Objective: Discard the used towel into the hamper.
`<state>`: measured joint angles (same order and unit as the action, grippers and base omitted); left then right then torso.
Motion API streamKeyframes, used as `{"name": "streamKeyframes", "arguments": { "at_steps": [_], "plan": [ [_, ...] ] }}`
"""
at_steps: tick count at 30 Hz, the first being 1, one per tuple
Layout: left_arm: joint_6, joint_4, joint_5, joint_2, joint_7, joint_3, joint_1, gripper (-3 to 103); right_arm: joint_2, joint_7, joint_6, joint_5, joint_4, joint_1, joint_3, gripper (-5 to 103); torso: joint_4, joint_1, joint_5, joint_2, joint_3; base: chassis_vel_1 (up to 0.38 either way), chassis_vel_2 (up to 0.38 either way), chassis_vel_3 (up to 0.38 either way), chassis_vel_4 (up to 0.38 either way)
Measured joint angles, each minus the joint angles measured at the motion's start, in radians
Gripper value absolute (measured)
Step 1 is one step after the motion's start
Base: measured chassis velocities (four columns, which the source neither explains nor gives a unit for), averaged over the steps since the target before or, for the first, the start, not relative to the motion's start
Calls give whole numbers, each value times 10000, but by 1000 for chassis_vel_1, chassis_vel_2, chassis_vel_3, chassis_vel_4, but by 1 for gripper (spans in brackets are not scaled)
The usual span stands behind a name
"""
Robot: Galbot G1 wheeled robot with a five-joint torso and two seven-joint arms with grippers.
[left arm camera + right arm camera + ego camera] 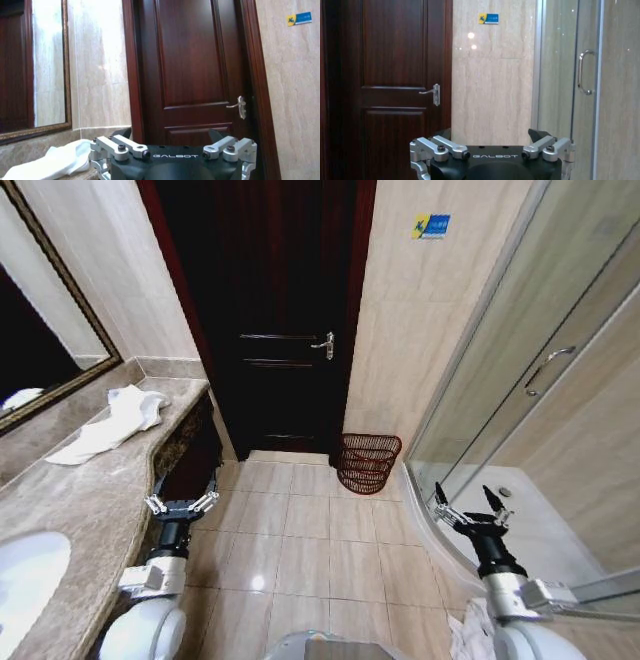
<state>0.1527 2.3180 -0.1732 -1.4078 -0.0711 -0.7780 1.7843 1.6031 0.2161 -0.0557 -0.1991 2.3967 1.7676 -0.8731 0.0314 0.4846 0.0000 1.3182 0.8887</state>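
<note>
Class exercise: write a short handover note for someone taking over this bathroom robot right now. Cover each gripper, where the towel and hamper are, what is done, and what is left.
Left gripper: open, empty, held low beside the counter edge.
Right gripper: open, empty, held low near the shower enclosure.
Towel: white, crumpled, lying on the marble counter below the mirror, ahead of the left gripper, untouched.
Hamper: on the floor against the wall, right of the dark door.
Done: nothing yet.
Left: pick up the towel, carry it to the hamper, drop it in.
</note>
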Motion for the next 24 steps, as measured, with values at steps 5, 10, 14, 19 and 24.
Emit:
{"name": "streamKeyframes", "arguments": {
  "at_steps": [5,10,14,19,24],
  "plan": [
    [-11,16,6,12,-16,-20,-5,100,-2,105,191,3,-20,10,50,100,0,0,-1,0,0,0,0,0,0],
    [-13,129,16,-2,-16,-42,87,100,21,121,377,35,-66,75,74,100,0,0,0,0,0,0,0,0,0],
    [-11,136,33,-37,-13,-45,101,100,11,147,396,37,-51,135,53,100,0,0,-1,0,0,0,0,0,0],
    [59,114,47,-58,-1,-52,119,100,5,150,400,62,47,169,28,100,0,0,0,0,0,0,0,0,0],
    [84,144,48,-94,15,-70,152,100,-7,144,390,62,136,192,23,100,0,0,-1,0,0,0,0,0,0]
  ]
}}
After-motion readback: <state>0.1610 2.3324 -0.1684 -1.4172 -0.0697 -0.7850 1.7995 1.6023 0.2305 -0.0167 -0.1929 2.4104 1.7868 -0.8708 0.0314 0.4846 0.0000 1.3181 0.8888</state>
